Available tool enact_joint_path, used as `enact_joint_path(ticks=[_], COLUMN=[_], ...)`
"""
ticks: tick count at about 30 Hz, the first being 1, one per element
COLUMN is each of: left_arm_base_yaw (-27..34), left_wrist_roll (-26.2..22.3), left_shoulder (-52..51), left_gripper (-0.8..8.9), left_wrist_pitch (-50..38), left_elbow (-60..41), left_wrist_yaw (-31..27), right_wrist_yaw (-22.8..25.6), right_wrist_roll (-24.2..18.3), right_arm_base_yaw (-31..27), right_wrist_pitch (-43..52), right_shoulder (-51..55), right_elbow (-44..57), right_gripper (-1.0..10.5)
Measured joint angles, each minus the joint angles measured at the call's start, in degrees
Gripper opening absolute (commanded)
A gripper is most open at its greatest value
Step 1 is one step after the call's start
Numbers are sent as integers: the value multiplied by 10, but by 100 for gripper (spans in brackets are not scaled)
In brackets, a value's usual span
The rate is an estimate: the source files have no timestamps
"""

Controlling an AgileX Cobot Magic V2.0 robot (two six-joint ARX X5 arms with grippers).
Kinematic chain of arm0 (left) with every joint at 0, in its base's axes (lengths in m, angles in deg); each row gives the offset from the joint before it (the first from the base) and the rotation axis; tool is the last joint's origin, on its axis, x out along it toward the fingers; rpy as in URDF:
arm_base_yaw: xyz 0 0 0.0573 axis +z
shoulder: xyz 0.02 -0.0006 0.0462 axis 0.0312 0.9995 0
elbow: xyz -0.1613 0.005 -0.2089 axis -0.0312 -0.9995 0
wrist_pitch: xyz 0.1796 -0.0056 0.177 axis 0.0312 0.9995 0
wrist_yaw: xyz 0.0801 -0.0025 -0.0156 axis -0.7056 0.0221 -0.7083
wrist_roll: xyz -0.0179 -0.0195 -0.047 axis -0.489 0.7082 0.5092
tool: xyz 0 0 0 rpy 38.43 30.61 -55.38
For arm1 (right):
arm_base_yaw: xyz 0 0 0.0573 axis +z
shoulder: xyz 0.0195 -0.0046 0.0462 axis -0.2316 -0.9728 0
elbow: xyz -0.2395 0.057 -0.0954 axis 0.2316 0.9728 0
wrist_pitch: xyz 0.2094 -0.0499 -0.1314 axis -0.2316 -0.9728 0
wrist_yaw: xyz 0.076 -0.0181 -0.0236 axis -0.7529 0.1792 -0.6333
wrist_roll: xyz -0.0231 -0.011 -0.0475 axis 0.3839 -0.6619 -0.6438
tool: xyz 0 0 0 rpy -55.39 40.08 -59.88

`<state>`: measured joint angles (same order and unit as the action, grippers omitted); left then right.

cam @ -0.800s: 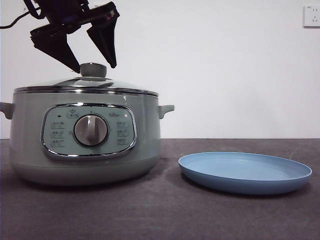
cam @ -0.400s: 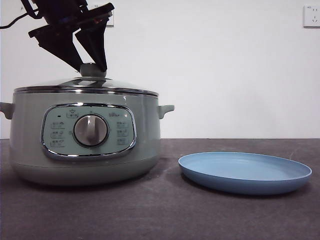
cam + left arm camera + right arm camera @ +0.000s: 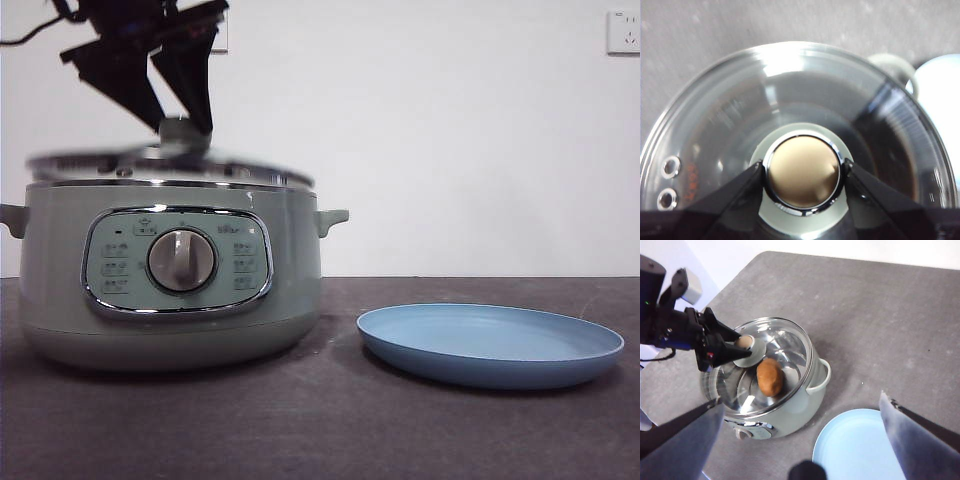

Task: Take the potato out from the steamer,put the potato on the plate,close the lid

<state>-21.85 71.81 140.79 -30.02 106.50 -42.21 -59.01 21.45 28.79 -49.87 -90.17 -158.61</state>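
Left gripper [image 3: 178, 122] clamped on lid [image 3: 165, 160] knob. Half second ago lid sat on steamer [image 3: 165, 290] rim; now lifted just clear, blurred, rising. Potato [image 3: 770, 377] inside steamer, seen through glass. Plate [image 3: 490, 343] right of steamer, bare. Right gripper [image 3: 802, 427] jaws apart, waiting high above table. Judgement: lid removal under way; potato pick next.

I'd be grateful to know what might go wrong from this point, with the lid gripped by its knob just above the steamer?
The left gripper pinches only the round knob of the lid; the glass dome could swing or slip out and fall onto the steamer.

The lid hangs just above the chrome rim, so a sideways move now may clip it.

The plate sits close beside the steamer; a lid set down there would take the place meant for the potato.
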Motion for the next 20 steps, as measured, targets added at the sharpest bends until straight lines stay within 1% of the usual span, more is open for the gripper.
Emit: enact_joint_path(ticks=[6,8,9,10,11,13,17,20], left_arm_base_yaw=[0,0,0,-1,-2,-2,0,1], left_wrist_roll=[-16,-27,-34,-39,-48,-59,-71,-73], left_shoulder=[2,1,0,0,-1,-1,-1,-3], left_gripper=[-8,-8,-8,-9,-8,-8,-8,-9], left_wrist_pitch=[51,76,94,112,136,171,257,308], left_elbow=[160,215,243,267,297,340,429,475], left_wrist_yaw=[-1,-11,-25,-43,-74,-127,-255,-319], right_wrist_yaw=[-5,-27,-44,-59,-71,-73,-75,-70], right_wrist_roll=[3,16,21,26,31,37,43,44], right_arm_base_yaw=[0,0,1,4,10,24,70,104], right_wrist_pitch=[37,56,66,77,92,112,139,139], right_shoulder=[0,0,0,-1,-3,-7,-36,-72], right_elbow=[0,0,0,0,0,-1,-7,-18], right_gripper=[625,622,609,576,524,470,470,472])
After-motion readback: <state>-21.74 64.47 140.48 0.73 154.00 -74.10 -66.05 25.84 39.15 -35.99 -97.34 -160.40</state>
